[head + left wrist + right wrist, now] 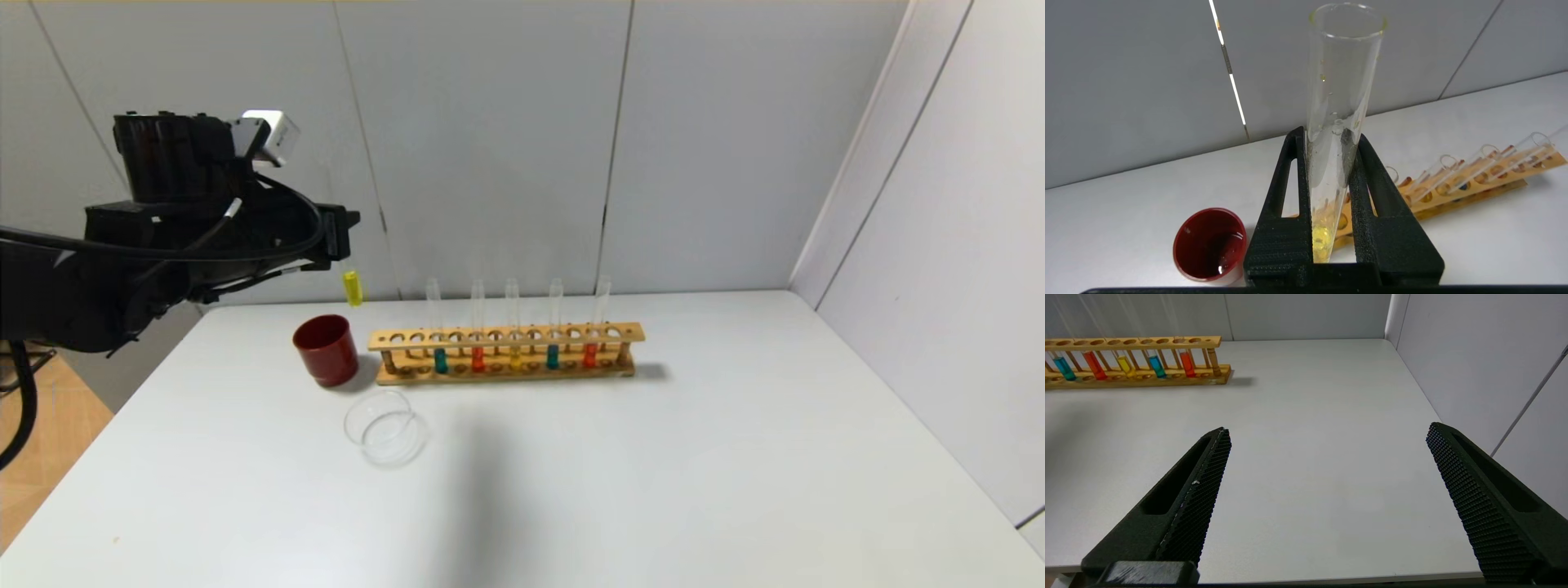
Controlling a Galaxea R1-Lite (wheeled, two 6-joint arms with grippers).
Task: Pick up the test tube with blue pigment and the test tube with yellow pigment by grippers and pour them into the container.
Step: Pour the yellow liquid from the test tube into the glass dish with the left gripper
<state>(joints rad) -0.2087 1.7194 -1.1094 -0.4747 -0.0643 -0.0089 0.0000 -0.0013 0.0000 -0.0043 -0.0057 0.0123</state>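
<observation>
1. The left gripper (1327,141), a black claw with thin fingers, is clamped on the slim clear glass test tube with yellow pigment (1337,122); the tube stands nearly upright between the fingers, lemon-yellow liquid at its round bottom. In the head view the gripper hangs above the table's far left corner, the tube's yellow end (353,288) showing below it.
2. At 6 o'clock from that tube end stands the opaque dark red cup (326,349) on the white table (653,490).
3. At 5 o'clock from the cup, near it, lies the low round clear glass container (385,427).
4. At 3 o'clock from the cup, just beside it, the long wooden rack (506,353) holds five tubes: teal, red, amber-yellow, the test tube with blue pigment (553,331), red.
5. The right gripper (1327,437), fingers spread wide apart, hangs over bare table at the rack's 4 o'clock.
</observation>
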